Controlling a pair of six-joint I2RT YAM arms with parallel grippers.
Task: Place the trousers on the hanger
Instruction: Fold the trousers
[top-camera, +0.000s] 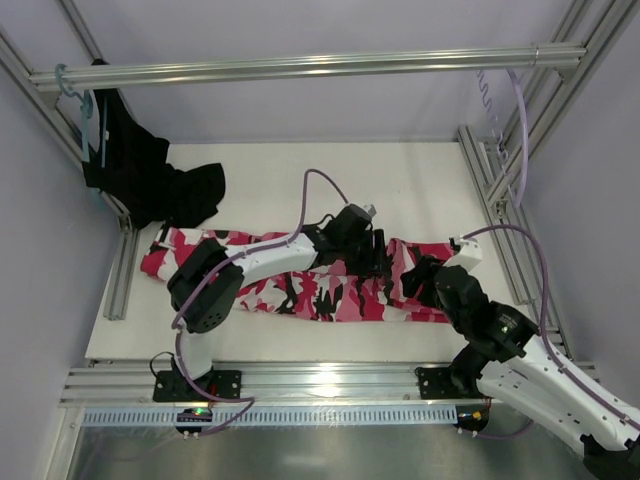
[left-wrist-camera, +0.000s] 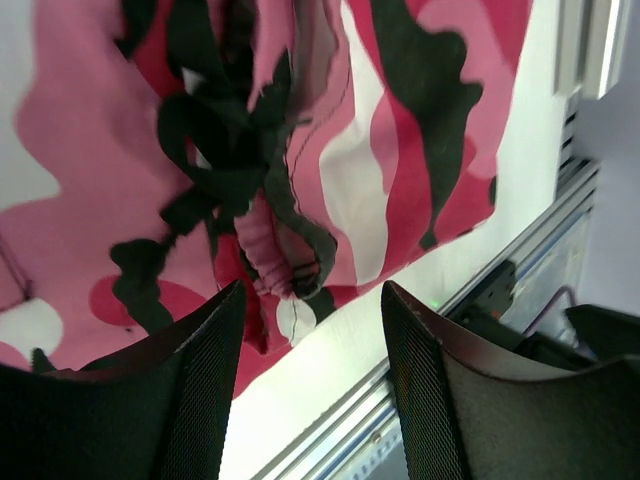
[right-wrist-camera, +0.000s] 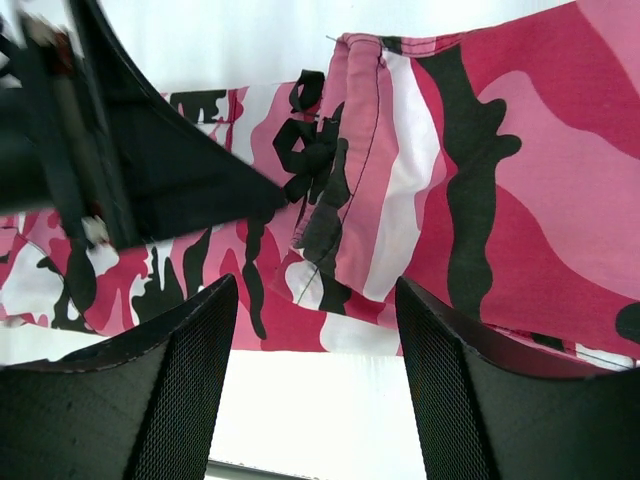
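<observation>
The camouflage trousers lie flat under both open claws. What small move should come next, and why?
Probably lower the left gripper and close it on the bunched fold of the trousers ahead of it. It and the right gripper stand open, holding nothing, and the trousers lie on the table.

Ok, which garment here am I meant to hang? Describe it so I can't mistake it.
On the white table inside the aluminium frame, the trousers lie stretched left to right across the middle. Their pink, crimson, white and black camouflage print sets them apart from the plain black garment hanging at the back left corner.
</observation>
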